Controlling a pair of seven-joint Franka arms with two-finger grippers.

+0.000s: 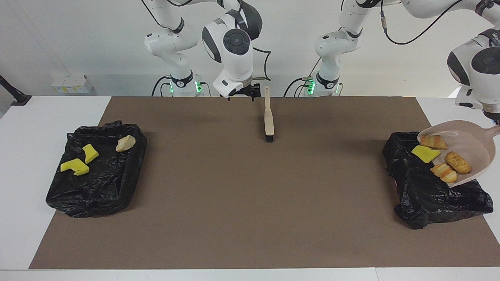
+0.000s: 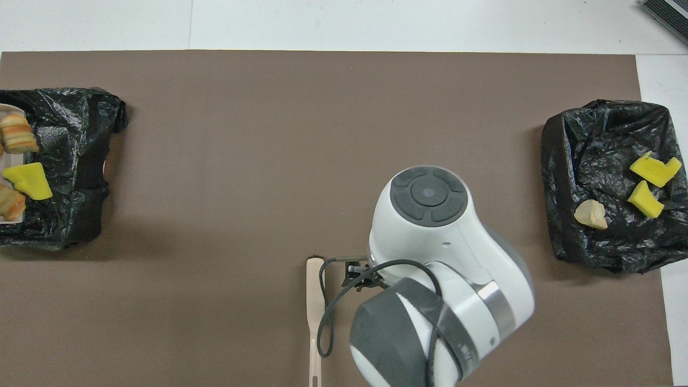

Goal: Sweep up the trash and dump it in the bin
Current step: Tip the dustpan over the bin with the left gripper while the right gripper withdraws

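- Jaws of the left gripper are clamped on the handle of the beige dustpan, which hangs tilted over the black-lined bin at the left arm's end of the tabletop; the right gripper has its jaws spread wide and empty, in the air beside the handle of the brush.
- Four pieces of trash ride in the dustpan: a yellow sponge chunk at the lip, a striped bread lump, a brown bread lump and another striped bread lump.
- Three more lie in the second black-lined bin at the right arm's end: two yellow sponge chunks and a tan lump.
- Risk: the dustpan's lip sits close over the bin's rim nearest the robots, so a piece that rolls sideways as the tilt steepens could drop onto the brown mat instead of inside.
- Risk: the crumpled liner bulges high, and a light sponge could bounce off it and out.
- Risk: the brush lies flat on the mat; a nudge from the right arm would shift it.
- Facing view shows the dustpan's tilt, its height above the bin and the left arm's hold; overhead view cuts off most of the dustpan at its edge.
- Overhead view shows how the trash sits over the bin's outline, but the right arm's body hides much of the mat near the brush.
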